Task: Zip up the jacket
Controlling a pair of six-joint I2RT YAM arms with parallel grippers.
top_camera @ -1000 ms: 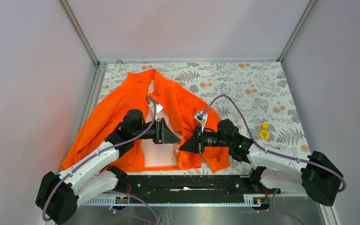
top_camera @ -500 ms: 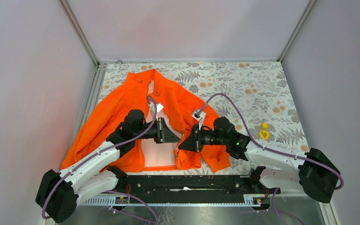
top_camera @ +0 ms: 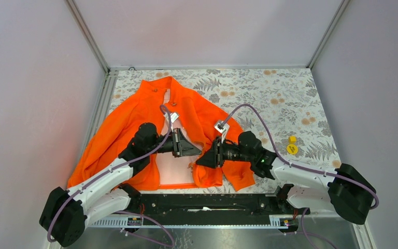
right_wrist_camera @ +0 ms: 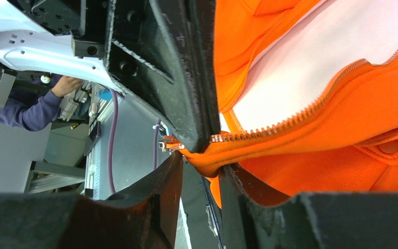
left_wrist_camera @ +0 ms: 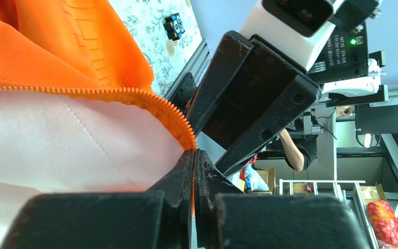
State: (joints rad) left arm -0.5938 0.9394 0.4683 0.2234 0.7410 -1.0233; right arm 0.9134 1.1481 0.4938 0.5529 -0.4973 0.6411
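Note:
The orange jacket (top_camera: 134, 119) lies spread on the table with its front open and its pale lining (top_camera: 173, 171) showing. My left gripper (top_camera: 196, 151) and right gripper (top_camera: 199, 161) meet tip to tip at the lower front edge. In the left wrist view the left gripper (left_wrist_camera: 193, 155) is shut on the zipper edge, with a strip of orange zipper teeth (left_wrist_camera: 109, 92) running off to the left. In the right wrist view the right gripper (right_wrist_camera: 201, 166) stands open. A fold of the jacket's zipper edge (right_wrist_camera: 290, 119) sags between its fingers, and the metal zipper end (right_wrist_camera: 168, 142) pokes out beside the left finger.
Two small yellow pieces (top_camera: 292, 148) lie on the floral cloth to the right of the jacket. A metal frame rail (top_camera: 101, 104) runs along the table's left side. A black base rail (top_camera: 202, 202) spans the near edge. Grey walls enclose the table.
My left gripper has closed on the zipper edge. My right gripper's jaws have parted, and the right arm has barely moved.

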